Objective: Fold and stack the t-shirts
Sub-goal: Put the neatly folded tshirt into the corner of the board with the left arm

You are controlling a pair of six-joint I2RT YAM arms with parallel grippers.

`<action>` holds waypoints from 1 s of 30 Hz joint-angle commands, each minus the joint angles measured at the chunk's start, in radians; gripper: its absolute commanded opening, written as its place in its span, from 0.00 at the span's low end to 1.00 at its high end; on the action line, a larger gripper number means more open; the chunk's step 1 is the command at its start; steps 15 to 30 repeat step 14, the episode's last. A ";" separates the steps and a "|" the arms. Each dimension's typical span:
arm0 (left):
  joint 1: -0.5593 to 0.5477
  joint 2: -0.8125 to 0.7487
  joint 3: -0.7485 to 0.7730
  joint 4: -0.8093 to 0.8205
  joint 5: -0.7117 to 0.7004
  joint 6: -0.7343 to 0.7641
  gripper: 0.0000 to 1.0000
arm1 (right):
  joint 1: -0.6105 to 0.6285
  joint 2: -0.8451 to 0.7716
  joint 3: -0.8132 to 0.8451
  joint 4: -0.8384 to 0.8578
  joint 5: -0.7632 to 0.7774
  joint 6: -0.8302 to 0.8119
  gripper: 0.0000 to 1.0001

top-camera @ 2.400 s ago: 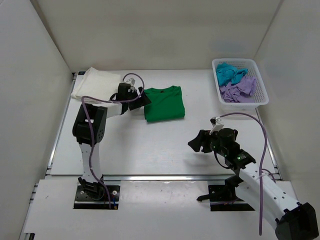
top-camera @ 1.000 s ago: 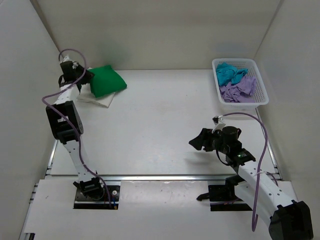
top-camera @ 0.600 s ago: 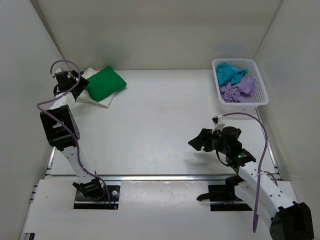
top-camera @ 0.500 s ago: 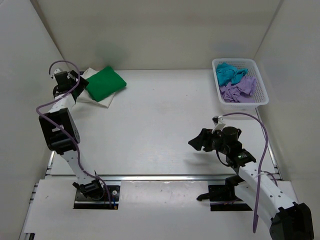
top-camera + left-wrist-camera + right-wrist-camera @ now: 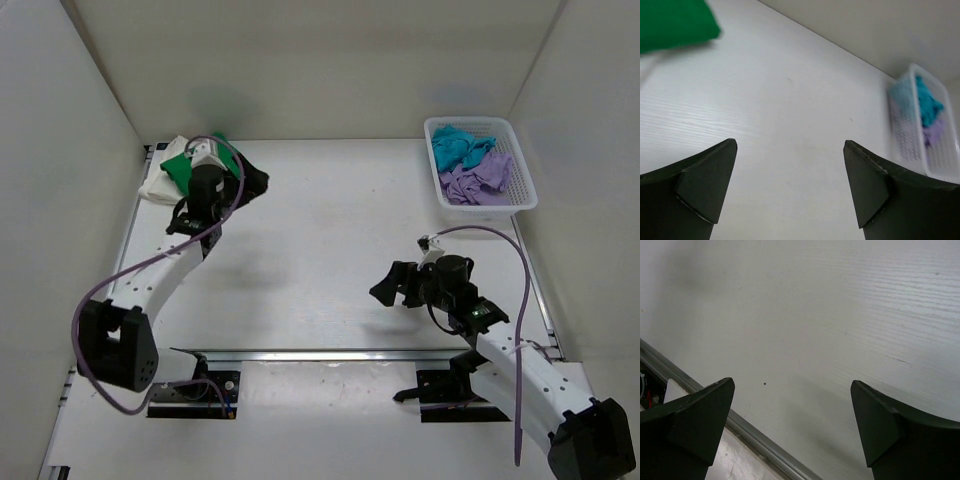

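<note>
Top external view: at the far left corner of the desk (image 5: 320, 220) lies the folded cream-white t-shirt (image 5: 158, 184). The bright green t-shirt (image 5: 177, 165) sits on top of it, partly hidden by the left arm (image 5: 160, 275). Just right of that pile the left pincer (image 5: 248, 182) is spread wide and grips nothing. The left wrist view shows only bare desk between its fingers (image 5: 705, 182). Toward the near edge, on the right half, the right pincer (image 5: 390, 285) is also spread wide and empty over bare desk. At the far right corner the white lattice basket (image 5: 522, 200) holds the crumpled teal t-shirt (image 5: 460, 148) at its far end and the crumpled lilac t-shirt (image 5: 478, 181) at its near end.
</note>
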 commanded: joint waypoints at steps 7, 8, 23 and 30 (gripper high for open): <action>-0.179 -0.300 -0.361 0.056 0.148 0.000 0.98 | -0.015 -0.079 -0.027 0.016 0.004 0.003 0.99; -0.187 -0.322 -0.389 0.060 0.157 -0.003 0.99 | -0.015 -0.074 -0.027 0.013 0.007 0.004 0.99; -0.155 -0.557 -0.547 -0.028 0.212 0.028 0.99 | 0.007 -0.068 -0.044 0.014 0.050 0.006 0.99; -0.155 -0.557 -0.547 -0.028 0.212 0.028 0.99 | 0.007 -0.068 -0.044 0.014 0.050 0.006 0.99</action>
